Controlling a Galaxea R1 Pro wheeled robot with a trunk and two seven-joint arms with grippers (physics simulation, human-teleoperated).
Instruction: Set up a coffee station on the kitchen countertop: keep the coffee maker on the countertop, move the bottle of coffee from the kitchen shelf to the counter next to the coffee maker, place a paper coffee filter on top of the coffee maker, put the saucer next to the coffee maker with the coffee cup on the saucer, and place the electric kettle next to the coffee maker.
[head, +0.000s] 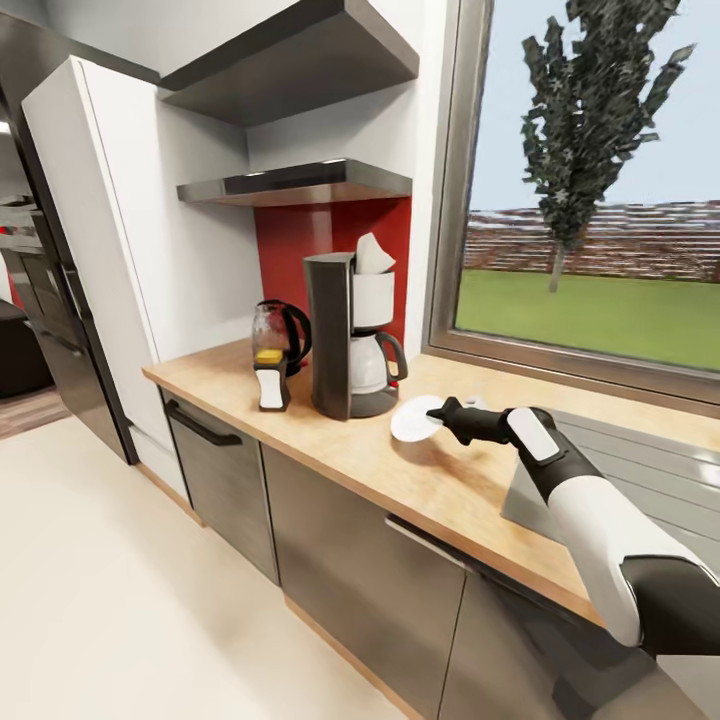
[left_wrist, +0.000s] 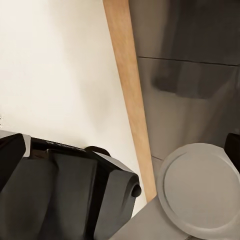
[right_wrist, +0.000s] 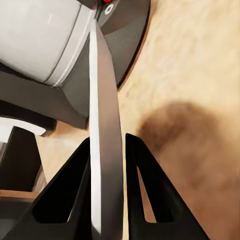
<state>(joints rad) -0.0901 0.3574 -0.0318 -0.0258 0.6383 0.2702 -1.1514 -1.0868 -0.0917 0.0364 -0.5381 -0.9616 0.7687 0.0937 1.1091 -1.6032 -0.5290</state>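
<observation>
**Beige counter under a window, saucer held on edge beside the maker**

Wood-grain counter (head: 340, 455) along a wall with a wide window, grey cabinet fronts below, red panel behind the appliances. Tall dark maker (head: 350, 340) upright on the counter, glass carafe in its base, white filter (head: 372, 254) poking up from the top basket. Kettle (head: 280, 335) just left of the maker, against the wall side. Small white and dark item in front of the kettle, close beside the maker's left. Thin dark shelf (head: 300, 183) above the appliances, thicker dark slab higher up.

Right gripper (head: 447, 418) reaching in from the right, jaws narrow, clamped on the rim of the white saucer (head: 415, 418). Saucer tilted on edge, just right of the maker's base, above the wood. Seen edge-on between the two dark fingers (right_wrist: 142, 192) in the right wrist view, carafe and base just beyond.

Left gripper: cannot tell its state; left wrist view on pale floor, a wood strip and grey cabinet panels.
</observation>
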